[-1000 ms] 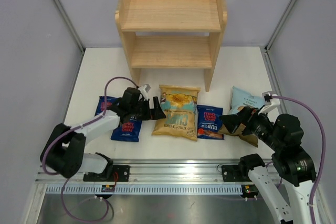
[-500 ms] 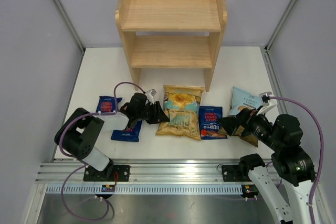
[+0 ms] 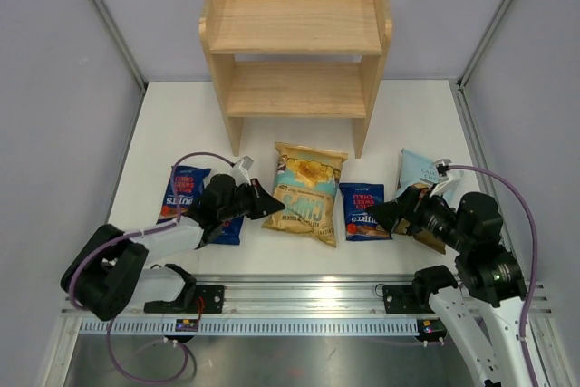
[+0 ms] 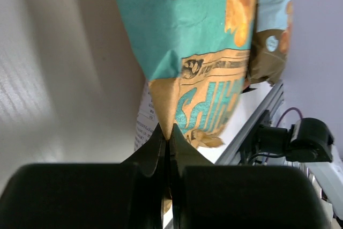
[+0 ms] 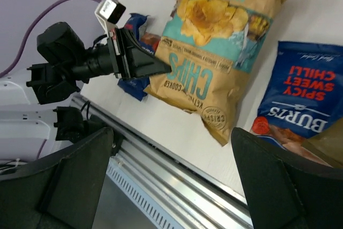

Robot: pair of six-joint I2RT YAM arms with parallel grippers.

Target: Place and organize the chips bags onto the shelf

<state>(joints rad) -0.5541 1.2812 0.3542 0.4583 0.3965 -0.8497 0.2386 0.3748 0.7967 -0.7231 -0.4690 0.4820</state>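
Fingers point(image 4: 150, 155) of the left arm pinch the tan-and-teal bag point(image 4: 198, 52) by its edge.

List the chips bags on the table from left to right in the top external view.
far-left Burts bag → half-hidden Burts bag → large tan-and-teal chips bag → Burts Spicy Sweet Chilli bag → light-blue cassava chips bag

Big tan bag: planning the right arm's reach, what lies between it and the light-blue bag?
A small dark-blue bag, with the right pincer by it; the top view shows this.
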